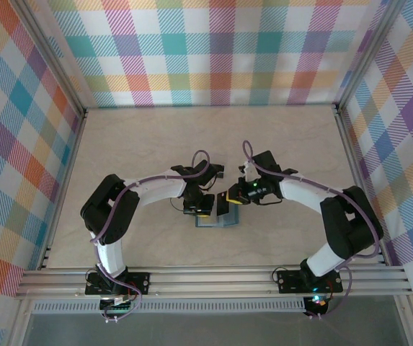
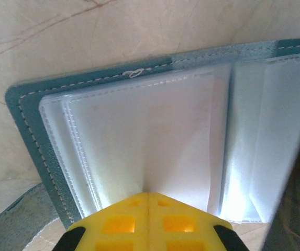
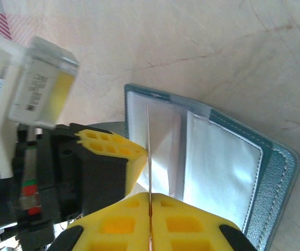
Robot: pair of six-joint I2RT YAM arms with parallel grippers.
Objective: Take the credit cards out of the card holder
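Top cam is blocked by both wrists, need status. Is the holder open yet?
Observer: Yes. In the left wrist view the card holder lies open on the table, its clear sleeves fanned out.
Operator: What's the right hand doing?
Observer: In its own camera the right hand is shut on a thin credit card, seen edge-on over the open holder. I can't tell whether the card is fully clear of its slot.
Operator: And the left?
Observer: The left hand is shut. One sleeve leaf lies flat beneath its fingertips, so the hand looks empty.
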